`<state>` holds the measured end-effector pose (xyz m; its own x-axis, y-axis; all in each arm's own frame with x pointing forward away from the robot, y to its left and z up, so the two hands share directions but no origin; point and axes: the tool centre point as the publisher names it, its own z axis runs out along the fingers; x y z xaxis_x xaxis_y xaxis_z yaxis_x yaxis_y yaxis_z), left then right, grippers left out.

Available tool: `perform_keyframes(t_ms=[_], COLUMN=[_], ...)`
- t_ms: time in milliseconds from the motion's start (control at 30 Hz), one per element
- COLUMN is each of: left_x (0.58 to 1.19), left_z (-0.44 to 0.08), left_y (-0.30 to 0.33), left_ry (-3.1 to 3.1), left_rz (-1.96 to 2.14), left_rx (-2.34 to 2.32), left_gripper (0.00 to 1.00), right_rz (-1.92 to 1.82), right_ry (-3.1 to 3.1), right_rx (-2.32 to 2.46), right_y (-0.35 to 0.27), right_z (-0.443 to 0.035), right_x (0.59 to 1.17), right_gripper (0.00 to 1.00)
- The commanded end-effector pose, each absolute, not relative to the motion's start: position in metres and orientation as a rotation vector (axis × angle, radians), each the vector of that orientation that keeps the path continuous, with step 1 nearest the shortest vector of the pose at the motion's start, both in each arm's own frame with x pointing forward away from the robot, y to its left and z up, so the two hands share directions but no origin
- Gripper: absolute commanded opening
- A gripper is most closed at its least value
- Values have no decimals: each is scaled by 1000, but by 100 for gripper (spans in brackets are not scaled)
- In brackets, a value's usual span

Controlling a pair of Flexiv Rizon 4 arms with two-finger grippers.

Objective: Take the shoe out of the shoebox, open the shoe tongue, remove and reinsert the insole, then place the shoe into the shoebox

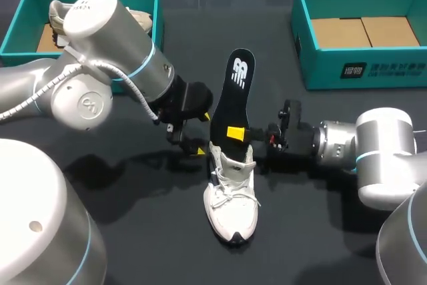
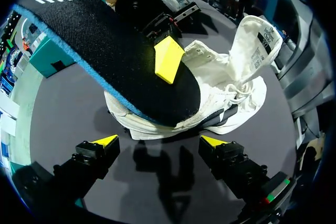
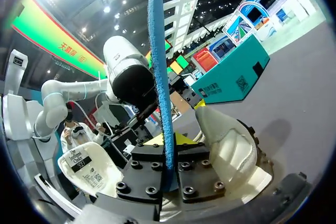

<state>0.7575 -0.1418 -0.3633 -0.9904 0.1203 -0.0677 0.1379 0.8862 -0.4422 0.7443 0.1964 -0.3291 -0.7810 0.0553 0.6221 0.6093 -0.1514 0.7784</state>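
— Where are we finding the shoe?

— We are seeing it lying on the dark table, out of both boxes and near the table's middle, with its toe toward the near edge. Its tongue is standing pulled up and open.

— And the insole?

— Our right pincer is clenching it, a yellow tip pressing on each face. The insole is slanting up and away from the shoe, and its lower end is sitting at the shoe's mouth. We are not making out how far in it is reaching.

— What are we seeing of our left pincer?

— It is hanging released, fingers spread and gripping nothing, just beside the heel end of the shoe. From its wrist we are looking at the shoe and the insole ahead of the open fingers.

— And the boxes?

— The teal shoebox at the far right is showing only a cardboard floor. The other teal box, at the far left, is holding a second shoe, partly hidden behind our left arm.
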Motion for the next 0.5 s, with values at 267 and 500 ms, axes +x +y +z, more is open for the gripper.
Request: perform_keyframes(t_ms=[267,500], left_x=[757,757], left_z=[-364,-364], left_y=[-143,-143], left_ry=[3013,3013], left_rz=[-709,-709], left_rx=[207,207], left_gripper=[100,100], right_rz=[-1932,-1866], right_ry=[-1719,-1738], right_rx=[-790,-821], right_y=[193,197], right_z=[-348,-352], right_x=[728,720], right_gripper=[0,0])
